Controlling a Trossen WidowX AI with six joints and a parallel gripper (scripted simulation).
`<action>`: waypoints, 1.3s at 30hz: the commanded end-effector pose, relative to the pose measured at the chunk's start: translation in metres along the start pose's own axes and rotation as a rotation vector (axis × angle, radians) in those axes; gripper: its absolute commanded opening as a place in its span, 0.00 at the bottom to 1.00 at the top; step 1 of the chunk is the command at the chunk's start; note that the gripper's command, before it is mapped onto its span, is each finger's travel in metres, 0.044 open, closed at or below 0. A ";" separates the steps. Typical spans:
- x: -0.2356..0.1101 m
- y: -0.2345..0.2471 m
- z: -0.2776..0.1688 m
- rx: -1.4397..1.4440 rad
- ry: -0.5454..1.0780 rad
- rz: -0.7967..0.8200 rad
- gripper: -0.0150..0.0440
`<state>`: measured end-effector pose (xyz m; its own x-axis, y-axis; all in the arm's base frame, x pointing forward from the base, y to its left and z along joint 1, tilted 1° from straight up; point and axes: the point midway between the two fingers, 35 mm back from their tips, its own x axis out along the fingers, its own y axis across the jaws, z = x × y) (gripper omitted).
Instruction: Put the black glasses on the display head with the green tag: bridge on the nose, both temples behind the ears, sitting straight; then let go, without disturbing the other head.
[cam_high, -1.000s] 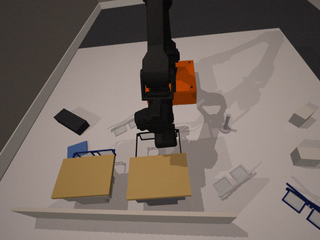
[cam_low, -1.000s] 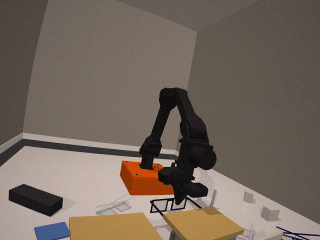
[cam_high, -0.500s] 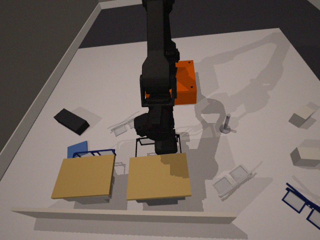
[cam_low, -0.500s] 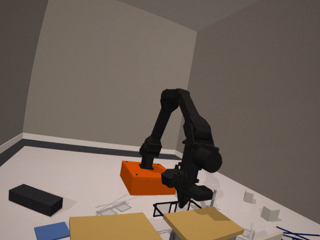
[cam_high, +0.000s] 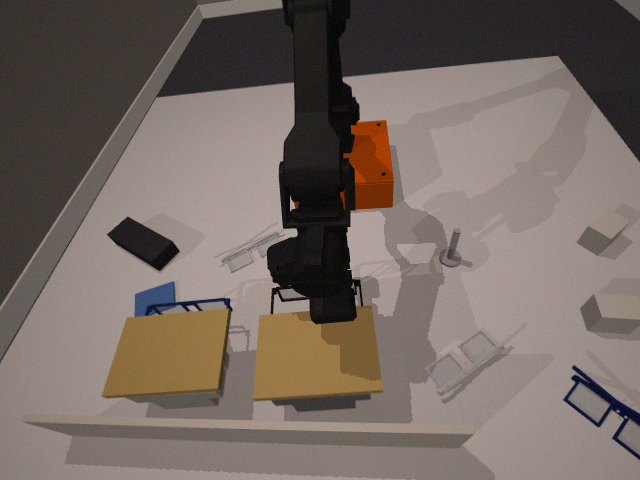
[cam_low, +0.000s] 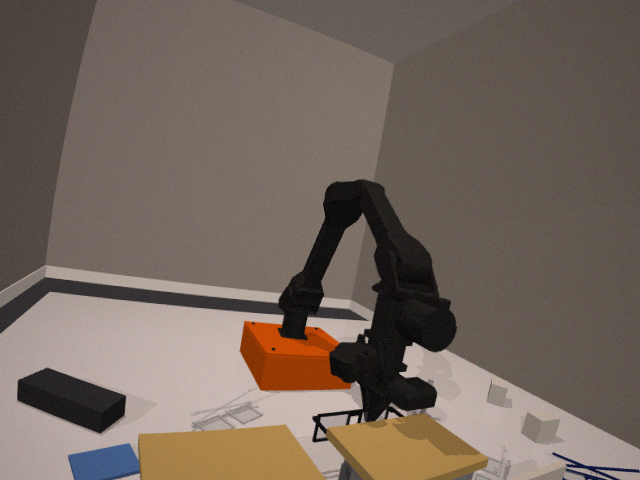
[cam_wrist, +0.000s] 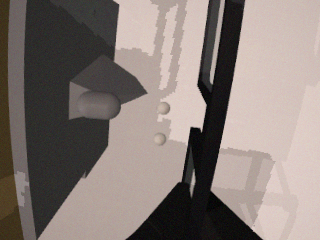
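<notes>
We hold the black glasses pinched at the frame front in our narrow jaws, the gripper hanging at the rear edge of the right tan-topped head. The frame's long axis runs parallel to that edge, temples pointing toward the head. In the wrist view its nose lies left of the frame, near but apart. We see no green tag.

The top view looks steeply down from high behind the two tan boards, facing the orange base. The exterior view sits low near those boards, looking up across the base toward the walls. The wrist view is close in, along the fingers.
</notes>
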<state>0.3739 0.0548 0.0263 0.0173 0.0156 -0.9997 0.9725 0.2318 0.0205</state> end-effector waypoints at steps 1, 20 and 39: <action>0.000 0.007 0.000 0.004 -0.002 0.001 0.25; 0.001 0.022 0.000 0.004 -0.002 0.002 0.25; 0.007 0.022 0.000 0.004 -0.002 0.002 0.25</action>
<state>0.3954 0.0599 0.0228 0.0223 0.0164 -0.9996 0.9723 0.2322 0.0255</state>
